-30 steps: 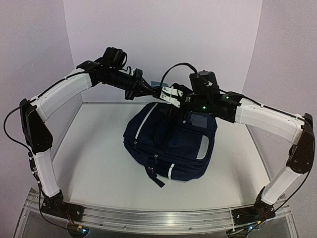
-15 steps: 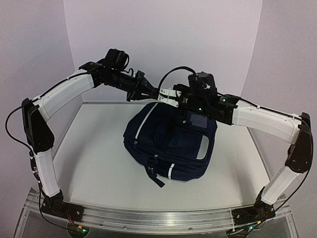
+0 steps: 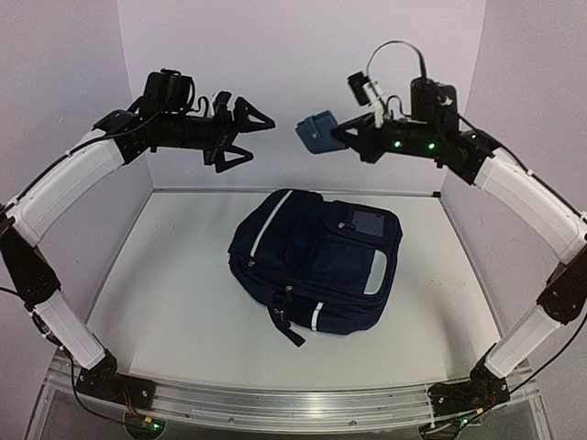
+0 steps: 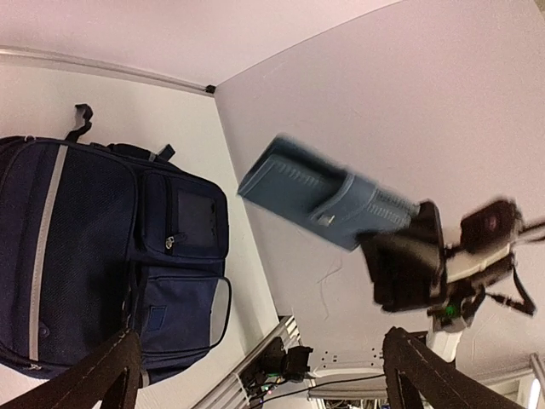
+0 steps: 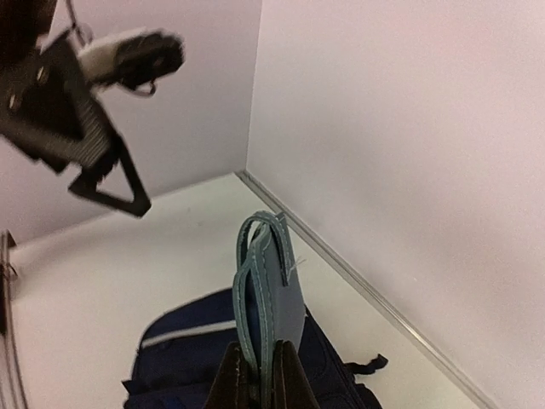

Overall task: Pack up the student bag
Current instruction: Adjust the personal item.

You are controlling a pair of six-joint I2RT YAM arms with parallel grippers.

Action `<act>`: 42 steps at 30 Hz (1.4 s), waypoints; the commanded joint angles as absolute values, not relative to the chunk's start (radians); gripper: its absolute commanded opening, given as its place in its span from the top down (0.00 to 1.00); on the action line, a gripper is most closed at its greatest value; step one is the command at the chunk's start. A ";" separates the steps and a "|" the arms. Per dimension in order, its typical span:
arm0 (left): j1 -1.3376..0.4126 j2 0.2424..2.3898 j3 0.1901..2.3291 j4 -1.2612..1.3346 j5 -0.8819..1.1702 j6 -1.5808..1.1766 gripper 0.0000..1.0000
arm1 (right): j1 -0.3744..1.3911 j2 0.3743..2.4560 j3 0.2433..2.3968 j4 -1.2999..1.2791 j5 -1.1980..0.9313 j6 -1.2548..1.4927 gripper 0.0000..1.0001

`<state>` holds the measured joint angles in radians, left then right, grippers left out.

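The student bag (image 3: 316,261), dark navy with pale zip lines, lies flat in the middle of the table and also shows in the left wrist view (image 4: 94,247) and the right wrist view (image 5: 196,375). High above its far edge my right gripper (image 3: 347,137) is shut on one end of a flat slate-blue pouch (image 3: 316,134) with stitched edges. The pouch (image 5: 277,290) stands edge-on out of the right gripper (image 5: 260,385). My left gripper (image 3: 246,133) hangs to the left of the pouch (image 4: 328,196), open and empty, with a clear gap between them.
Pale walls close in the table at the back and on both sides. A metal rail (image 3: 275,399) with the arm bases runs along the near edge. White table surface (image 3: 174,275) lies bare around the bag.
The two grippers met just above the bag's far edge. The right one shut on the pouch, the left one opened and let go. Both arms have since risen and drawn apart.
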<state>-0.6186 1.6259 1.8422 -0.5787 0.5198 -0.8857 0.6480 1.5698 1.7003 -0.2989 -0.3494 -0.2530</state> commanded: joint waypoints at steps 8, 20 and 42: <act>-0.628 1.617 1.744 -0.260 0.623 -0.769 0.06 | 0.420 1.682 1.876 -0.201 -0.947 0.672 1.00; -0.655 1.714 1.755 -0.057 0.720 -0.806 0.32 | 0.416 1.740 1.791 0.144 -1.057 1.088 1.00; -0.655 1.738 1.706 0.265 0.724 -0.956 0.68 | 0.441 1.687 1.627 0.259 -1.069 1.189 1.00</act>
